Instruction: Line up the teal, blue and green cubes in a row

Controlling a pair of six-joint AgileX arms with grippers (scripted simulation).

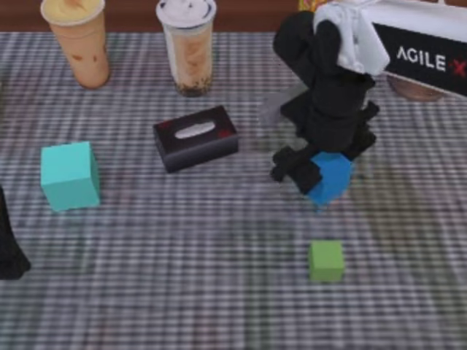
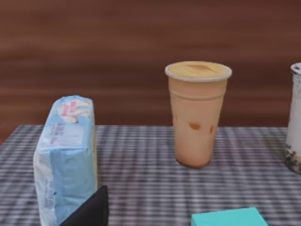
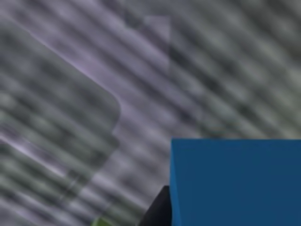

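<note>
The right gripper [image 1: 315, 171] sits over the right middle of the checked table [image 1: 182, 248], its fingers closed on the blue cube [image 1: 332, 177], which pokes out on the gripper's right and near side. The green cube [image 1: 326, 260] lies nearer, just below the blue one and apart from it. The teal cube [image 1: 69, 175] rests far off at the left, with the black tissue box [image 1: 195, 138] between. The left gripper [image 1: 9, 251] is parked at the left edge; I cannot tell how its fingers stand.
</note>
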